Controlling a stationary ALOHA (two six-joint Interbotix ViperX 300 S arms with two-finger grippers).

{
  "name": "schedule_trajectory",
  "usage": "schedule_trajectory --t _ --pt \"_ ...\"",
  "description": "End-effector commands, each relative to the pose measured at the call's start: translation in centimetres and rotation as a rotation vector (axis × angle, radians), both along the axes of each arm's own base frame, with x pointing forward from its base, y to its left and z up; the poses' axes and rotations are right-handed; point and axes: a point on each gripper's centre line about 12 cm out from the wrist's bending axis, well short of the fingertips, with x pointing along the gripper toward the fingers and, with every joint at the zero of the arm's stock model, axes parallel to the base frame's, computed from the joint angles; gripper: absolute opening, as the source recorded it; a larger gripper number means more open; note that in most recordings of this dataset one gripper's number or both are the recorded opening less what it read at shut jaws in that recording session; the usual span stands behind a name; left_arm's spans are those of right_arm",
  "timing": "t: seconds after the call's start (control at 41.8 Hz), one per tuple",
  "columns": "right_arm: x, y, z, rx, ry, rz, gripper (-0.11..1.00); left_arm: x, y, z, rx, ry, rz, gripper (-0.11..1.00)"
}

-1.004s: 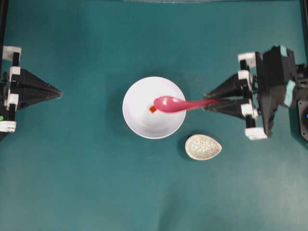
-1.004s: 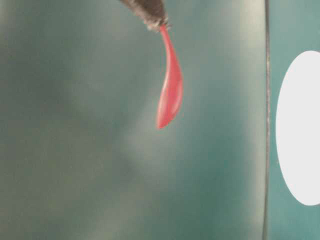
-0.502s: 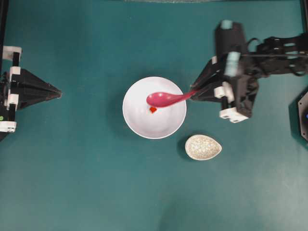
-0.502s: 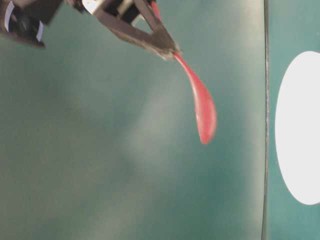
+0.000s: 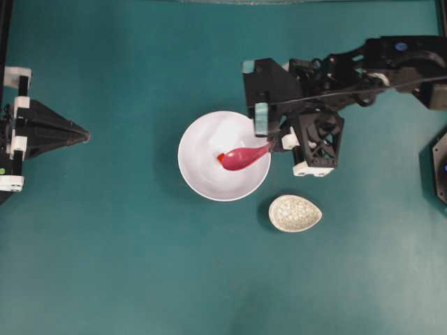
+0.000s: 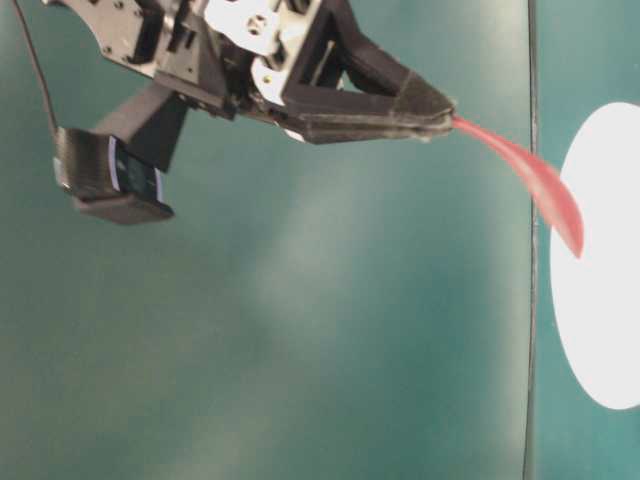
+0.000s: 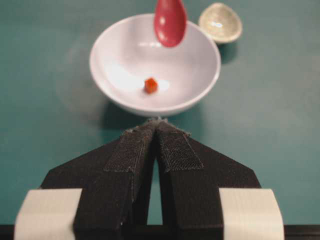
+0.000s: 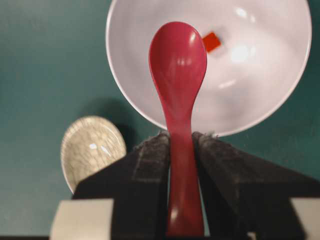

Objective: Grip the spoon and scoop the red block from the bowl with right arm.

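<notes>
My right gripper (image 5: 271, 144) is shut on the handle of the pink-magenta spoon (image 5: 243, 158) and holds it tilted down over the white bowl (image 5: 202, 178). The spoon's scoop (image 8: 178, 60) hangs over the bowl (image 8: 280, 95), its tip still well above the red block (image 8: 211, 42). The red block (image 5: 220, 158) peeks out from below the scoop's tip; it lies on the bowl's floor (image 7: 150, 85). The spoon does not touch it yet. My left gripper (image 5: 85, 134) is shut and empty at the far left, pointing at the bowl (image 7: 200, 95).
The speckled off-white spoon rest (image 5: 295, 213) lies empty just right of and below the bowl, also in the right wrist view (image 8: 92, 147). The right arm (image 5: 377, 70) reaches in from the upper right. Teal tabletop (image 5: 140, 265) lies all around.
My right arm has swung left and pitched down. The spoon's scoop has dropped lower but is still above the bowl. The left arm has not moved.
</notes>
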Motion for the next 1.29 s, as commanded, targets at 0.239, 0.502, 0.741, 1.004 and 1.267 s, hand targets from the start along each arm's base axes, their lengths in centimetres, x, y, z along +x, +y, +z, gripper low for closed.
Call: schedule_trajectory --t 0.239,0.502,0.741,1.004,1.267 --pt "1.1 -0.8 -0.6 -0.042 0.057 -0.008 0.24 0.2 0.1 0.3 0.005 -0.006 0.002 0.00" --pt "1.5 -1.0 -2.1 -0.050 0.094 -0.004 0.24 0.2 0.1 0.3 0.005 -0.006 0.002 0.00" --pt "1.8 -1.2 -3.1 -0.062 0.116 0.002 0.24 0.2 0.1 0.3 0.005 -0.009 0.002 0.00" --pt "2.4 -1.4 -3.8 -0.068 0.094 -0.005 0.24 0.2 0.1 0.3 0.005 -0.009 0.002 0.00" --pt "3.5 -1.4 -4.0 -0.075 0.072 -0.002 0.24 0.2 0.0 0.3 0.006 -0.006 0.000 0.00"
